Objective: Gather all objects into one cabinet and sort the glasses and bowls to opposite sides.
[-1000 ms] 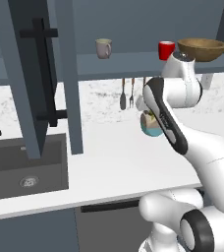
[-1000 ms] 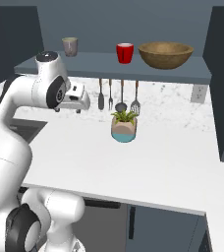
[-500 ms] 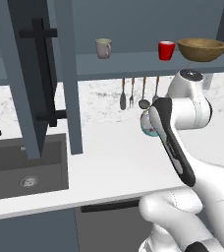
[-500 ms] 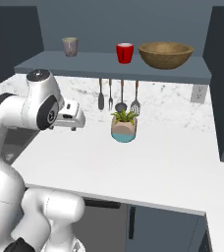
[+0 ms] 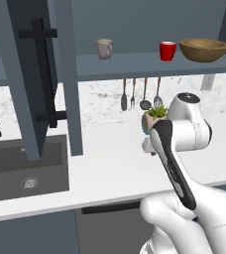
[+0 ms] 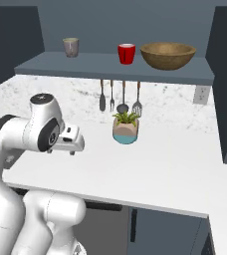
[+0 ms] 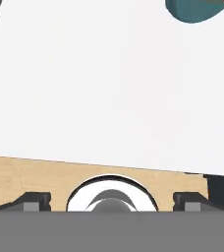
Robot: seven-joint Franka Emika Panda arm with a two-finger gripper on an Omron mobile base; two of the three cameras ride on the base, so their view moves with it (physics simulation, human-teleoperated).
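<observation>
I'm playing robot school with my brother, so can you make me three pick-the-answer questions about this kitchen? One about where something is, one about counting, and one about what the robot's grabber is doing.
1. Where is the little teal-and-peach pot with the plant?
A. On the shelf
B. On the white counter, under the hanging utensils
C. In the sink

2. How many things stand on the shelf?
A. Three
B. Five
C. One

3. What is the gripper doing?
A. Holding the red cup
B. Squeezing the plant pot
C. Open, holding nothing

Answers:
1. B, the pot stands on the counter right below the utensils.
2. A, there is a taupe mug, a red cup and a wooden bowl.
3. C, the fingertips sit far apart in the hand view with only the floor and the robot's base between them.
</observation>
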